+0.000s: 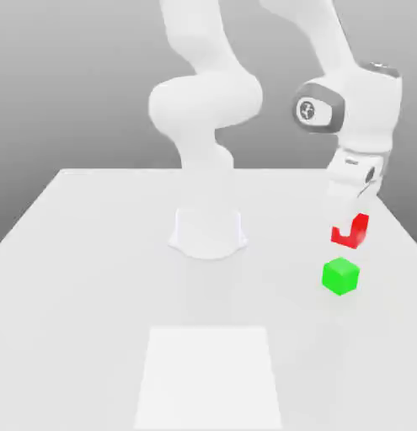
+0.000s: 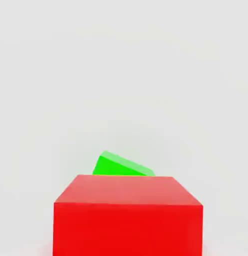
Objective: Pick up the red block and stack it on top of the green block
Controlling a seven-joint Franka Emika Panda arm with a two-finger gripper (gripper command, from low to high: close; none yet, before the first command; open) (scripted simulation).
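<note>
The white arm's two-finger gripper (image 1: 350, 220) hangs over the pale tabletop (image 1: 93, 252) on the exterior view's right, its fingers pinched tight on the small glossy red cube (image 1: 350, 233), which is lifted clear of the surface and partly hidden behind the white fingers. Just below it, resting on the table, sits the small bright green cube (image 1: 340, 276); there is a visible gap between the two, so they are not touching. In the hand view the red block (image 2: 128, 215) looms large up close, and a wedge of the green block (image 2: 119, 166) peeks out beyond its far edge, which tells me the carried cube is near its target but may not be squarely over it. I would say the pick-up is done: the red block is off the table and in a firm hold. What is left, by my reckoning, is the final lining-up above the green block, the lowering until the faces meet, and letting go so the red one stays perched there without sliding off.
</note>
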